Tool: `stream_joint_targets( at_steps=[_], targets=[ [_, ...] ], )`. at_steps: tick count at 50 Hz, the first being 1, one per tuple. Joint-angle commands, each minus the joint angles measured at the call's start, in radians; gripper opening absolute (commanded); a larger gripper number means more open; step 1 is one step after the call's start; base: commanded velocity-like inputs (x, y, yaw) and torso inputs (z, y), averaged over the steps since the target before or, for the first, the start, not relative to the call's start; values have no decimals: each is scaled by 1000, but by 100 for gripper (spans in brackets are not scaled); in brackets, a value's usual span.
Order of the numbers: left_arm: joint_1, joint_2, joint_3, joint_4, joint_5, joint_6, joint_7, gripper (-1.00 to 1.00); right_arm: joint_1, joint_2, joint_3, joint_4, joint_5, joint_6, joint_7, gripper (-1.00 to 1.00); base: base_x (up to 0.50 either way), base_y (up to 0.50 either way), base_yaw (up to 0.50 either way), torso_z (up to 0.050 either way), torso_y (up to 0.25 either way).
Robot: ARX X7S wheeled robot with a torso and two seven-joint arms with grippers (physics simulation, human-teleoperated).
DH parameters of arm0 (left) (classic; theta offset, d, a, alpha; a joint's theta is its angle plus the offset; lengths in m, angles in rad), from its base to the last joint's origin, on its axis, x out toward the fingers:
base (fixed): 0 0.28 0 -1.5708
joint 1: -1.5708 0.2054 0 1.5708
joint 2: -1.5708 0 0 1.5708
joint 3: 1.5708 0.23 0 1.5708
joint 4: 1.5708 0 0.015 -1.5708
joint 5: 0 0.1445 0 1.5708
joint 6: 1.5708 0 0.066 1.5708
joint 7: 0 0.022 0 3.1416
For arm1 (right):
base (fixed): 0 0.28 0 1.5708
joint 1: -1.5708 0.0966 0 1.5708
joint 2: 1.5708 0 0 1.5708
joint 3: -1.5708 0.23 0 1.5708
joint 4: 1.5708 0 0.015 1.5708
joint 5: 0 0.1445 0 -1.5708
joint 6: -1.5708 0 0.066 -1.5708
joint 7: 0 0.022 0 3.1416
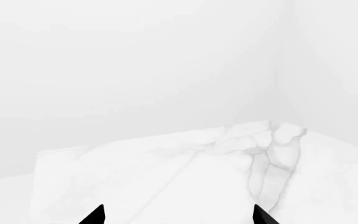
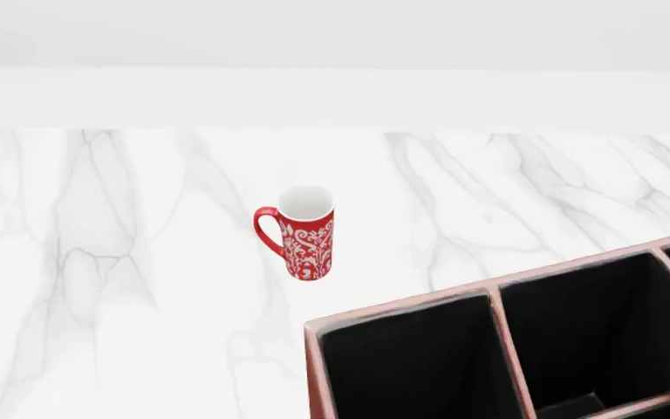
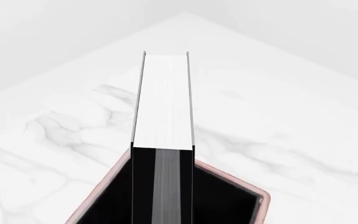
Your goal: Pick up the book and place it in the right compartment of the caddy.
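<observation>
Seemingly upright, the book (image 3: 162,140) stands with its lower part down inside a corner compartment of the caddy (image 3: 253,193); which compartment I cannot tell. Right pincer closed on the book, holding it. Left pincer (image 1: 177,215) holds nothing, tips spread wide over the marble bench (image 1: 185,177). A mug (image 2: 301,232) stands near the caddy's corner

Matt marble-look table (image 2: 137,288), glossy mug (image 2: 304,234)
</observation>
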Motion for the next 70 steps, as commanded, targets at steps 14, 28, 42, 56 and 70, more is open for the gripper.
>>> stream_joint_targets(
  at_steps=[14, 28, 42, 56, 70],
  targets=[
    [-1, -2, 9, -8, 1, 6, -1, 100, -69, 15, -36, 23, -44, -81, -93, -100, 0, 0, 0, 0, 1],
    [4, -4, 8, 1, 0, 4, -6, 100, -105, 14, -65, 45, -76, -123, -147, -100, 0, 0, 0, 1, 1],
    [2, -6, 12, 1, 1, 4, -6, 100, -129, 15, -87, 55, -95, -153, -187, -100, 0, 0, 0, 0, 1],
    [4, -9, 12, 12, 1, -1, -11, 100, -145, 11, -118, 74, -121, -181, -231, -100, 0, 0, 0, 0, 1],
    [7, -9, 13, 16, 2, 1, -11, 100, -162, 7, -152, 94, -143, -201, -286, -100, 0, 0, 0, 1, 1]
  ],
)
